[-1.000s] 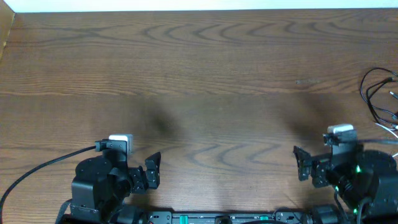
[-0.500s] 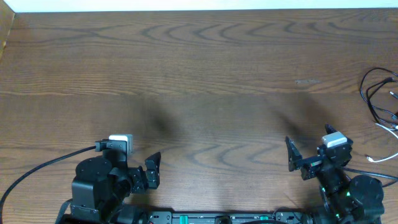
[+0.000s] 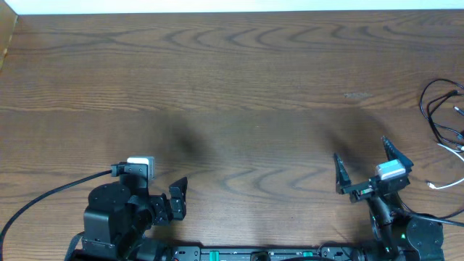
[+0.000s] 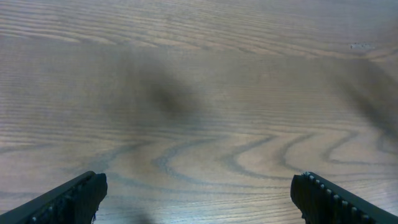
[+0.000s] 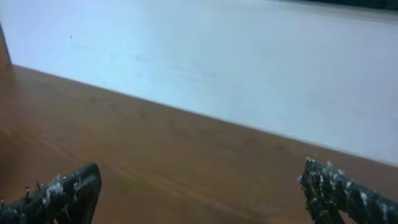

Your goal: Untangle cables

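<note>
- Overhead: the cables (image 3: pixel 442 116) lie at the table's (image 3: pixel 232 87) far right edge, thin black cords in loose loops running out of frame, with a white cord (image 3: pixel 449 147) just below them and a small plug end (image 3: pixel 433 185) lying nearer the robot.
- Overhead: the right gripper (image 3: pixel 366 165) sits at the lower right with its fingers spread wide, holding nothing. It is near the cables but apart from them, on their left.
- Overhead: the left gripper (image 3: pixel 177 199) is at the lower left, well apart from the cables, and its two short fingers are hard to judge from this angle. A thick black arm cable (image 3: pixel 51 192) curves away from that arm toward the left edge.
- Left wrist: the left gripper (image 4: pixel 199 183) shows one black fingertip at each lower corner, so the jaws stand wide apart and empty. Between them there is only wood grain and a soft dark shadow (image 4: pixel 171 99) on the tabletop.
- Right wrist: the right gripper (image 5: pixel 199 180) is likewise spread wide, with nothing between its fingers (image 5: pixel 68 190), whose black pads are flecked with pale specks.
- Right wrist: the camera looks across the brown tabletop (image 5: pixel 155 155) to its far edge, with a plain white surface (image 5: pixel 217 56) beyond.
</note>
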`<state>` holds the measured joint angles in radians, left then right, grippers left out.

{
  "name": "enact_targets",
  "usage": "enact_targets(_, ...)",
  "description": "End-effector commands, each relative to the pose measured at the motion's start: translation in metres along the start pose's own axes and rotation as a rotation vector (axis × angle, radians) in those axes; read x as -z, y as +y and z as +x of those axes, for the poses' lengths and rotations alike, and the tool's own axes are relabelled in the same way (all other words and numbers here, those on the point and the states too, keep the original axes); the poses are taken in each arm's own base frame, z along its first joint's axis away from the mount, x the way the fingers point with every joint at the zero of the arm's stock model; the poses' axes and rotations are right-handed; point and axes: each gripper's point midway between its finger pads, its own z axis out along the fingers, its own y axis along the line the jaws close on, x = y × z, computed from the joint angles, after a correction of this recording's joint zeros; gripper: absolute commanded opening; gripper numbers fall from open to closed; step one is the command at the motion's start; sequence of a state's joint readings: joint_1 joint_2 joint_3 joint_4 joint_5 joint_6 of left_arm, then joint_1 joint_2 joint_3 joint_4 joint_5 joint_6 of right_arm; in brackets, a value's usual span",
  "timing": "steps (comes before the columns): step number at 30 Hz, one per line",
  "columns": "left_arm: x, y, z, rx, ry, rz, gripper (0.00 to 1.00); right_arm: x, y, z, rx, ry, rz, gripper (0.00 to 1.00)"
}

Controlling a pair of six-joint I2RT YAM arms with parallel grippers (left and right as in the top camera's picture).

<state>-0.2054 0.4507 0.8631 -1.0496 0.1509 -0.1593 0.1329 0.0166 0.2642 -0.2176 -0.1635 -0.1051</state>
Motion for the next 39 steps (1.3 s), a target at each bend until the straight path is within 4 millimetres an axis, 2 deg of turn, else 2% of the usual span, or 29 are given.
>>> enact_targets(1, 0.0, 0.002, 0.0, -0.006, -0.001, -0.009, 1.0, -0.002, -0.003, -0.001, 0.041, -0.032, 0.017, 0.99)
enact_targets(15, 0.0, 0.002, 0.0, -0.006, -0.001, -0.009, 0.99, -0.008, -0.033, -0.004, 0.062, -0.26, 0.203, 0.99)
enact_targets(23, 0.0, 0.002, 0.0, -0.006, -0.001, -0.009, 1.0, -0.003, -0.058, 0.006, 0.039, -0.216, 0.356, 0.99)
enact_targets(28, 0.0, 0.002, 0.0, -0.006, -0.001, -0.009, 1.0, -0.002, -0.072, 0.035, 0.025, -0.095, 0.443, 0.99)
enact_targets(31, 0.0, 0.002, 0.0, -0.006, -0.001, -0.009, 1.0, -0.004, -0.069, 0.06, 0.014, 0.007, 0.424, 0.99)
enact_targets(34, 0.0, 0.002, 0.0, -0.006, -0.002, -0.009, 1.0, -0.005, -0.061, 0.091, -0.089, 0.117, 0.39, 0.99)
enact_targets(39, 0.0, 0.002, 0.0, -0.006, -0.001, -0.009, 0.99, -0.005, -0.064, 0.086, -0.109, 0.092, 0.401, 0.99)
